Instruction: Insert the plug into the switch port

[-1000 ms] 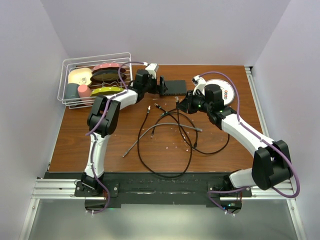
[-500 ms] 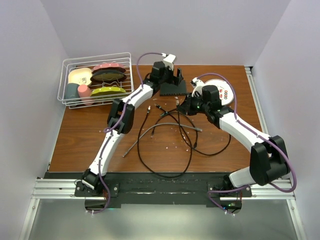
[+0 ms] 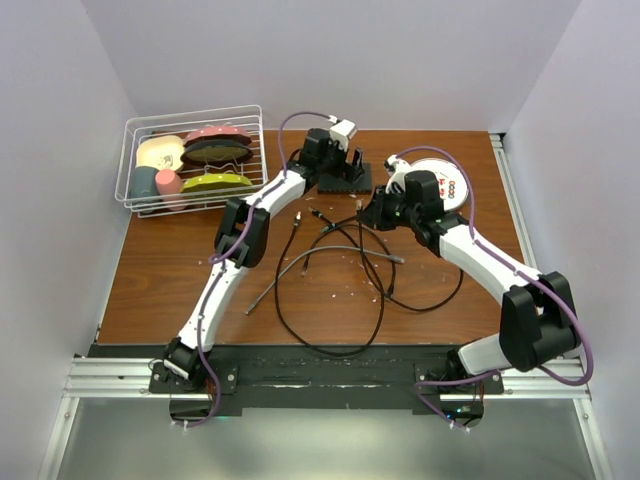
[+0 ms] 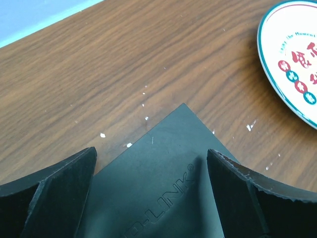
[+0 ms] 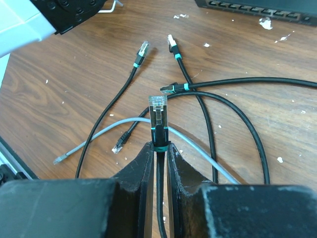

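Nearest the bases, on the brown wood-grain surface (image 3: 160, 270): slack loops of loose black cable (image 3: 330, 325) and one thin grey cable (image 3: 335, 250), ends free, none plugged in. Worth passing above rather than through, for fear of snagging and dragging the lot.

Next out, the right tool (image 5: 158, 146): pinched narrow on the small clear plastic plug (image 5: 157, 106), gripping at the teal collar of its black lead, contact end jutting forward past the fingertips. Held that way, presumably, to leave the nose free for a socket and keep the grip behind it. Hangs above the cable tangle, short of the box, nose aimed roughly towards it. Not yet inserted; by this reckoning, the approach and final lining-up remain.

Beyond that, the flat matte-black rectangular switch box (image 3: 345, 180), lying flat towards the far edge, its row of switch ports (image 5: 247, 7) along the long side facing the right tool. No plug seen seated in any of them.

Over the box, the left tool (image 4: 151, 171): spread wide, one finger to each side of a corner of the lid, likely placed to brace the light box against the push of insertion. Cannot tell whether touching.

Just right of the box, a round white plate with red marks (image 3: 447, 185). Far left, a white wire basket (image 3: 195, 114) of crockery, well apart from the work.
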You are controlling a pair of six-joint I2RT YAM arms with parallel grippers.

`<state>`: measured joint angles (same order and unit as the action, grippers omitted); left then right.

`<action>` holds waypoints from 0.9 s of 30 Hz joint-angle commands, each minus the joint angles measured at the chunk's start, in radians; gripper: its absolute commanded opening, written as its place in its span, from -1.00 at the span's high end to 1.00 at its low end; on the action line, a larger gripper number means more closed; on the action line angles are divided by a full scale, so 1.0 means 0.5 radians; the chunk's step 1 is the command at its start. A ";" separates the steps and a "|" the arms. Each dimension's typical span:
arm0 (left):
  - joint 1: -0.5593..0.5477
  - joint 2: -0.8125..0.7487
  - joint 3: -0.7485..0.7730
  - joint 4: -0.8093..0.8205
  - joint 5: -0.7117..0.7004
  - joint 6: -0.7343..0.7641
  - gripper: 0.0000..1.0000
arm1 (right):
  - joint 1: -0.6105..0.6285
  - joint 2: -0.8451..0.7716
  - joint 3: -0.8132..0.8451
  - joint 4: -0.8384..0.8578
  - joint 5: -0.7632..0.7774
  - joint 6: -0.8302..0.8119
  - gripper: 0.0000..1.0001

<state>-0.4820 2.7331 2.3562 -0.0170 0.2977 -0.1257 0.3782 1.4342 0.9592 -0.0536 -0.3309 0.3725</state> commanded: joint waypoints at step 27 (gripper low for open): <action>0.080 -0.321 -0.445 -0.963 0.193 -0.184 -0.93 | -0.014 0.117 -0.102 0.098 0.186 0.105 1.00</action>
<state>-0.4599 2.5317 2.1269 -0.2955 0.3374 -0.1844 0.3744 1.4818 0.9134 -0.0456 -0.2440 0.4088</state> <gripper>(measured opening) 0.965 0.143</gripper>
